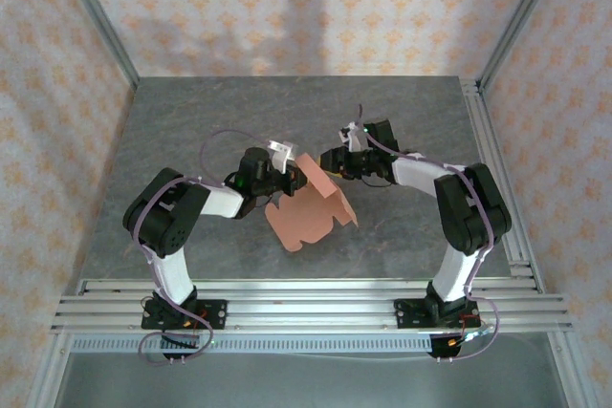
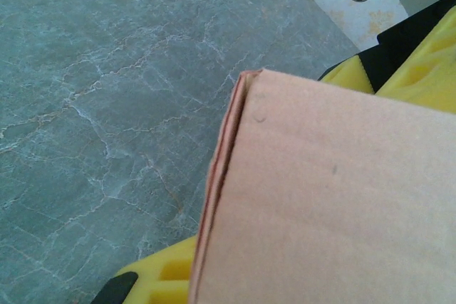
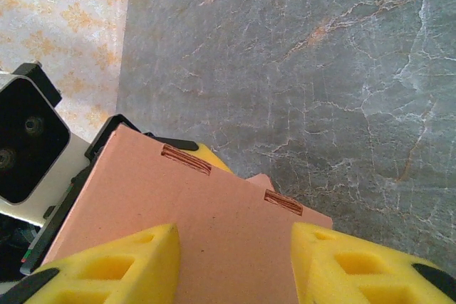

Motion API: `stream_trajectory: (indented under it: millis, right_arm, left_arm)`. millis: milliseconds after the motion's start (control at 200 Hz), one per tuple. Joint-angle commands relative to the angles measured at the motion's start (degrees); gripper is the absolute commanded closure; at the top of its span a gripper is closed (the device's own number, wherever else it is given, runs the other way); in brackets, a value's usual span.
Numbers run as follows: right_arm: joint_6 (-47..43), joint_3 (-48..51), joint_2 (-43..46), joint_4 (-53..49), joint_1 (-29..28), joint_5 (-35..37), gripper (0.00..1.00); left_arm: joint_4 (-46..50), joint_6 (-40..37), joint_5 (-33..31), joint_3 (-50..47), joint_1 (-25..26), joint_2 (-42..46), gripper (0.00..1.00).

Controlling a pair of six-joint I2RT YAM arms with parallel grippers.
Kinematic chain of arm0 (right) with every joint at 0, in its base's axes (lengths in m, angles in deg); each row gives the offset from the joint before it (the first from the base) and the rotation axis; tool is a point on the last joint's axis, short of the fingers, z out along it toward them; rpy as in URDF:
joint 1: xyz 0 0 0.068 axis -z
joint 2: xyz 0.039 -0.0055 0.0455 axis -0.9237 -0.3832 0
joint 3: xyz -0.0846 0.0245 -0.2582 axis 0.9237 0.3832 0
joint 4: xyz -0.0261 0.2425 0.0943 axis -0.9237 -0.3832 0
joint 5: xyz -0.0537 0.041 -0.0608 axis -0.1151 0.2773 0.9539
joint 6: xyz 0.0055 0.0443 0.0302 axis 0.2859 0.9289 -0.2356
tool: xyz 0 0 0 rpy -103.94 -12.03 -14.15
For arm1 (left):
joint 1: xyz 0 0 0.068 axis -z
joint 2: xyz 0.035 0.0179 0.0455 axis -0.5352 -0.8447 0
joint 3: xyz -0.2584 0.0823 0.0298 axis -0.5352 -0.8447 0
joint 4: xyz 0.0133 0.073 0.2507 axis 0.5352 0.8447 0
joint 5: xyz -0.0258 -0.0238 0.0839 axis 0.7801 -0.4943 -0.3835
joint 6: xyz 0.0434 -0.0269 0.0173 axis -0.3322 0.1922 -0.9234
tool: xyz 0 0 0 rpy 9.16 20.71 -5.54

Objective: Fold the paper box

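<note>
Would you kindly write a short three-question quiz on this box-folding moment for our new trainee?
1. True or false: the paper box lies flat on the table, untouched by either hand.
2. What colour are the fingers of the right hand? A. yellow B. blue C. white
3. Fill in: the ___ hand has the box clamped between its fingers.

Key:
1. False: one hand grips it.
2. A.
3. left; the left hand is shut on the box, while the right hand's fingers stand apart over its face.
</note>
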Motion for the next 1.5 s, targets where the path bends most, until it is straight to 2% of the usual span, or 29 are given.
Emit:
stream_trajectory:
  millis: [0,170,576,771,886,1086,1216,1286,1411,1496]
  right_arm:
    - [-2.49,-0.58,0.69,-2.63,-1.02,-2.82,0.53]
    - [-2.93,-1.71,0.05,-5.23,0.33,-2.57,0.53]
    - [1.78,0.73,-0.18,1.01,-2.18,-3.26,0.52]
    - [4.63,1.55,1.51,2.70,0.48,-1.74,0.52]
    - [5.24,2.51,3.95,2.62,3.03,2.18,0.47]
    - [10.36,7.50,9.79,7.74,8.00,11.80,0.35]
    - [15.70,13.51,14.99,12.63,11.57,18.70,0.32]
    - [16.78,15.74,17.55,13.20,13.19,20.20,0.32]
    - [17.36,18.40,21.85,13.66,15.23,19.42,0.32]
    - [17.04,20.42,24.90,14.54,15.65,19.37,0.32]
  left_arm:
    - [-1.11,-0.58,-1.05,2.54,0.43,2.24,1.00]
    - [-1.86,-1.17,0.72,2.31,0.71,2.68,1.00]
    - [-2.22,1.78,-5.08,3.74,1.04,1.54,1.00]
    - [-1.36,1.78,-5.92,3.38,0.98,2.52,1.00]
    - [-1.87,2.90,-6.01,2.85,0.96,3.27,1.00]
    - [-6.17,7.78,-7.53,1.21,0.56,4.92,1.00]
    - [-6.84,10.99,-10.45,0.62,0.34,6.63,1.00]
    - [-6.42,14.14,-11.60,0.97,-0.08,7.14,1.00]
    - [-11.53,20.24,-10.47,0.65,-0.78,7.00,1.00]
    - [-9.74,24.38,-10.11,2.86,-0.93,6.75,1.00]
